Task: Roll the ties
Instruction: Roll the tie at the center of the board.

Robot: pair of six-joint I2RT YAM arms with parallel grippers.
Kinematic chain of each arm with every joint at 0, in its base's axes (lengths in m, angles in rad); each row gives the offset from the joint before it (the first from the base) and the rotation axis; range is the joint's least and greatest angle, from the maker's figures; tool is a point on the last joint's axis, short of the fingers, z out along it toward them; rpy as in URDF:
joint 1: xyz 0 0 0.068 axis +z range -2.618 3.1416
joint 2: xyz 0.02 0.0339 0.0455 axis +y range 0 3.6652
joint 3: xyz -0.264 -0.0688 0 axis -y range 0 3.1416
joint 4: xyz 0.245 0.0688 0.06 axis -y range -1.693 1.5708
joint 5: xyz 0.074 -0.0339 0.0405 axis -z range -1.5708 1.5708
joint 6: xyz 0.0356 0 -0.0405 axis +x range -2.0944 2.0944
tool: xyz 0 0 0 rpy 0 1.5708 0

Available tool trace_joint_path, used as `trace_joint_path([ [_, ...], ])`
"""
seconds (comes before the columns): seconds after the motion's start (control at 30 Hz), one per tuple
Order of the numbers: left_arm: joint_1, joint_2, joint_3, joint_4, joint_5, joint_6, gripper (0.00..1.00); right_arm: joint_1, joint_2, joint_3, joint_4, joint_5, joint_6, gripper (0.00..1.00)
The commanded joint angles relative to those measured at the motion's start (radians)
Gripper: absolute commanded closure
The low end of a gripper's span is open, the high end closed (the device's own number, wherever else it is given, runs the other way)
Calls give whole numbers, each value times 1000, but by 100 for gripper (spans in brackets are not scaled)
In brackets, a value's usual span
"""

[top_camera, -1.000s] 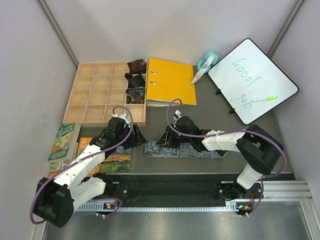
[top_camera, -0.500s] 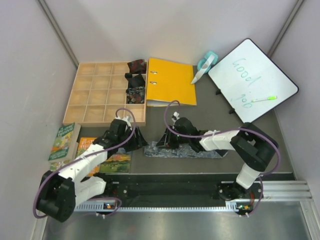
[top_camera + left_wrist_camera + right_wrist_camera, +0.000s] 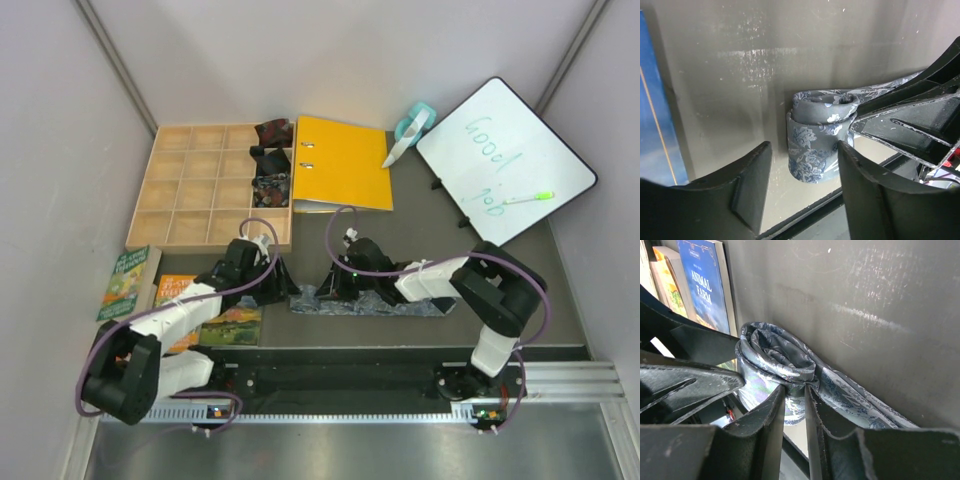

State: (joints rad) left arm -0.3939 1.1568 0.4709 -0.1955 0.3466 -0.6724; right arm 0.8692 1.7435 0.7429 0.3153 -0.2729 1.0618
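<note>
A silvery grey-blue patterned tie (image 3: 375,300) lies flat on the dark table, its left end wound into a small roll (image 3: 816,135) standing on edge. My right gripper (image 3: 795,399) is shut on the fabric at the roll's (image 3: 775,362) edge, a fold pinched between its fingers. Just left of the roll, my left gripper (image 3: 805,172) stands open, the roll ahead of its fingertips and touching neither finger. In the top view the left gripper (image 3: 283,283) and right gripper (image 3: 333,285) face each other across the roll. Three small rolled ties, dark red (image 3: 273,130), black (image 3: 268,158) and speckled (image 3: 270,190), sit in the tray's right column.
The wooden compartment tray (image 3: 190,195) stands at the back left beside an orange binder (image 3: 342,163). A whiteboard (image 3: 505,160) with a green marker (image 3: 528,198) leans at the back right, a tape dispenser (image 3: 412,125) just left of it. Books (image 3: 130,285) lie along the left edge.
The left gripper has moved right, up to the roll, its fingers a little narrower. The right gripper's fingers have closed in on the tie's fabric.
</note>
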Motion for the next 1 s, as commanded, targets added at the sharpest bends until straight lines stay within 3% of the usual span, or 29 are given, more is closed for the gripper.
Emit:
trace_joint_path([
  [0.0,4,27,-21,99,41,17,42,17,25,27,13,34,-36,78],
  [0.53,3,133,-71,280,111,-49,54,16,56,30,19,34,-43,79],
  [0.63,3,156,-75,307,118,-53,59,16,60,30,21,34,-43,80],
  [0.67,3,162,-74,311,115,-55,65,16,62,32,21,34,-45,80],
  [0.73,1,158,-68,303,115,-56,69,17,63,32,19,34,-45,80],
  [0.97,-34,74,66,-43,-98,-4,77,16,48,53,-19,29,-57,79],
])
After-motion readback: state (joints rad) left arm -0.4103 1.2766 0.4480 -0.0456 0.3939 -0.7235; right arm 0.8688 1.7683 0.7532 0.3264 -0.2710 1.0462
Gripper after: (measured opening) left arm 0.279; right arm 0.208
